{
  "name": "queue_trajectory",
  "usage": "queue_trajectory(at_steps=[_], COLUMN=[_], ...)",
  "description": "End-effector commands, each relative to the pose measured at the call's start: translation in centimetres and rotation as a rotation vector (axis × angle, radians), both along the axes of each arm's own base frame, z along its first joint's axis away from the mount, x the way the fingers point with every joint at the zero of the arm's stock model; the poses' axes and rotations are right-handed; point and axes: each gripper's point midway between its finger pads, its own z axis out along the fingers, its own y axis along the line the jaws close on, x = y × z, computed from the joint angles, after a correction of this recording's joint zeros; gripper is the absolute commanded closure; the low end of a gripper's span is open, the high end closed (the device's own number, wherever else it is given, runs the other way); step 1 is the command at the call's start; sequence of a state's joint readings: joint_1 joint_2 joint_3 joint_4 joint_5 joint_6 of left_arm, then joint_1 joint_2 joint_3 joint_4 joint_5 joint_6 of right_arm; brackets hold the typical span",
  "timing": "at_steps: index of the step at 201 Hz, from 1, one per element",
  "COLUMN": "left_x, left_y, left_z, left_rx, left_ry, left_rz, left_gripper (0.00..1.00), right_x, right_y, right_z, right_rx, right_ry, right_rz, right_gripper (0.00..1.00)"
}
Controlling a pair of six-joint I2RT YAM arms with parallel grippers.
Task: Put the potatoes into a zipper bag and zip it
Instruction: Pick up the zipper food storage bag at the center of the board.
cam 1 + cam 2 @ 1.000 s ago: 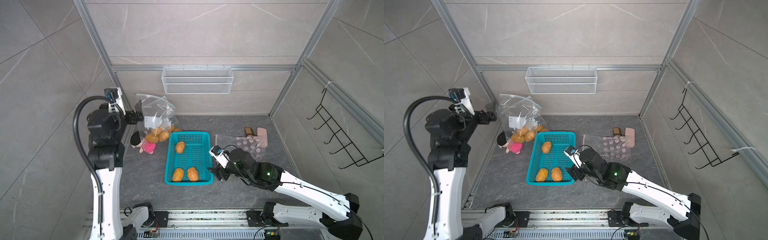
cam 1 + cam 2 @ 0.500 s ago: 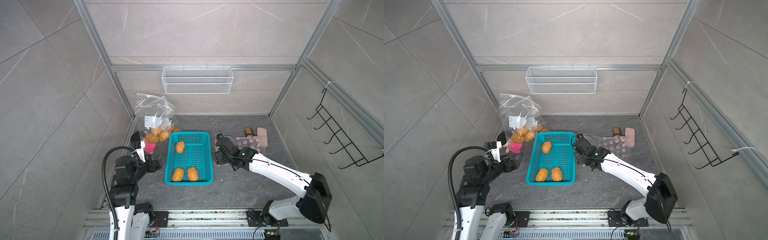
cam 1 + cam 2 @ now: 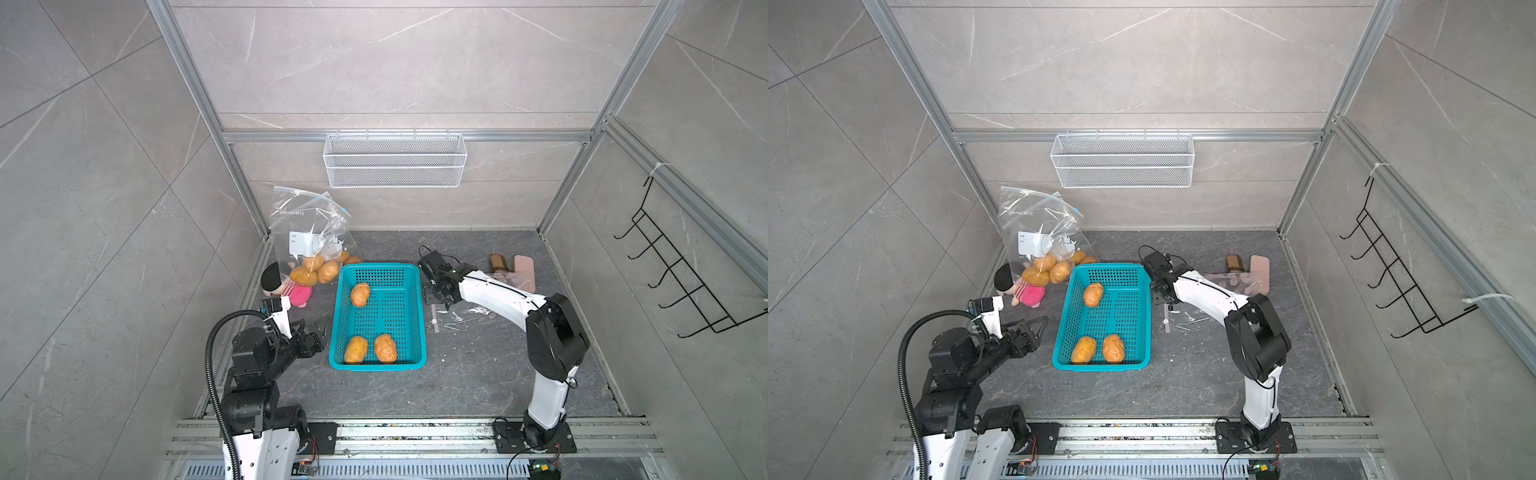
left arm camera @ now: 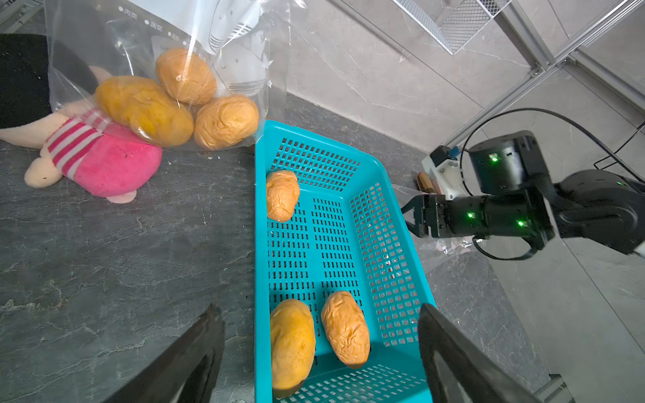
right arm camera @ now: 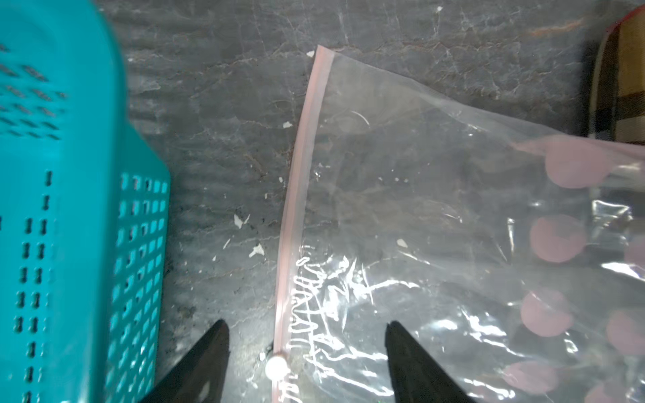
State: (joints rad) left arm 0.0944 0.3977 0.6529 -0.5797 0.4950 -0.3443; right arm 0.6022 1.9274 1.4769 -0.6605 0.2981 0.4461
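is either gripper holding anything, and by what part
Nothing is held. The left gripper is open near the basket; the right gripper is open over the zip strip of the flat bag, not clamping it.

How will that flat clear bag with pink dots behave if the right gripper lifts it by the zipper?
Probably floppy: the bag is thin, crinkled film lying flat, so it should sag and fold. Likely light, since it looks empty. The glossy film may slip unless the right gripper pinches the pink strip.
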Motion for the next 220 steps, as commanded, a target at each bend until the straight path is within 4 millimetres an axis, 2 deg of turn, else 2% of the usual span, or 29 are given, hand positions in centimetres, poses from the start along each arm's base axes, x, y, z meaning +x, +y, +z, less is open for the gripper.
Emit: queue_trajectory(at_steps=[1,41,74,161,220], left_x=[0.2,0.4,0.4,0.5,0.6], left_y=[0.4,0.9,1.0,0.9,0.7], left_z=[0.4,0.2,0.0,-0.3,-0.5], left_rx=[0.008,0.018,0.030,0.023,0.019], left_ry=[-0.016,-0.006,0.002,0.020,0.029], left_rz=[0.025,0.053,0.054,0.049,0.041], left_gripper=[0.13,0.12,0.13,0.13,0.13], right_x=[0.4,2.2,3.1,3.7,3.6], right_y=[0.4,1.2,0.5,-0.4,-0.8], right_z=[-1.0,-1.6,-2.7,-6.4,-6.9], right_rx=[0.008,0.009,0.008,-0.019,-0.025], right_ry=[0.052,0.079,0.104,0.168,0.177], right_rz=[-0.030,-0.030,-0.060,-0.082,-0.082], right_gripper=[0.30,0.32,0.37,0.49,0.61])
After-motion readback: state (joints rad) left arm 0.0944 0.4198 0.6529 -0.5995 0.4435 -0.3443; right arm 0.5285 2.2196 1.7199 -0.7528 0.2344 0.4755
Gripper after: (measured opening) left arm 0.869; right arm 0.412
